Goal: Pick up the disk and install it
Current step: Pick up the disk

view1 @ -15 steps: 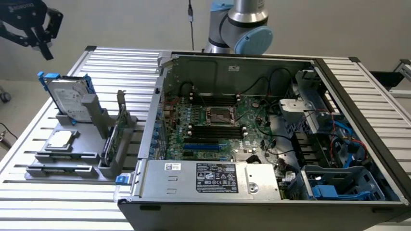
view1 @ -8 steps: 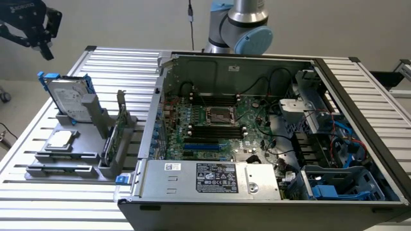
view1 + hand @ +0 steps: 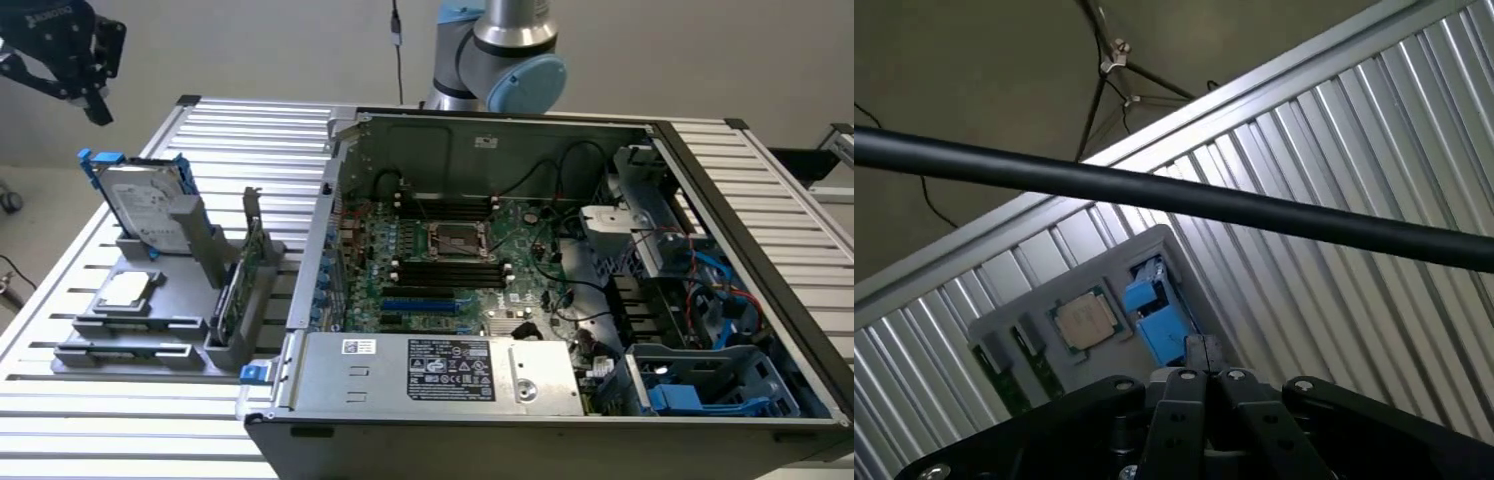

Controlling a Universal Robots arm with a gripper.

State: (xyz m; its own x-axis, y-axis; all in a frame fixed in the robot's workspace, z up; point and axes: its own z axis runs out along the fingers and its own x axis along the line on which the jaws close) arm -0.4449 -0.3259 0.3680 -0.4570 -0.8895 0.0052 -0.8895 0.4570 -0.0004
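The disk (image 3: 142, 206) stands on edge in a grey holder (image 3: 127, 345) at the exterior view's left: a silver-grey drive with a white label in a bright blue carrier. My gripper (image 3: 96, 110) hangs well above it and a little toward the exterior view's left, clear of it. In the wrist view the black fingers (image 3: 1184, 385) meet with nothing between them, and the blue carrier of the disk (image 3: 1154, 312) shows just beyond the gripper (image 3: 1204, 370).
The holder also carries a square silver chip (image 3: 124, 292) and a green circuit card (image 3: 230, 288). An open computer case (image 3: 334, 200) fills the middle and right of the slatted table (image 3: 120, 430), with a blue-fitted bay (image 3: 707, 385) at its near right corner. A black cable (image 3: 1174, 195) crosses the wrist view.
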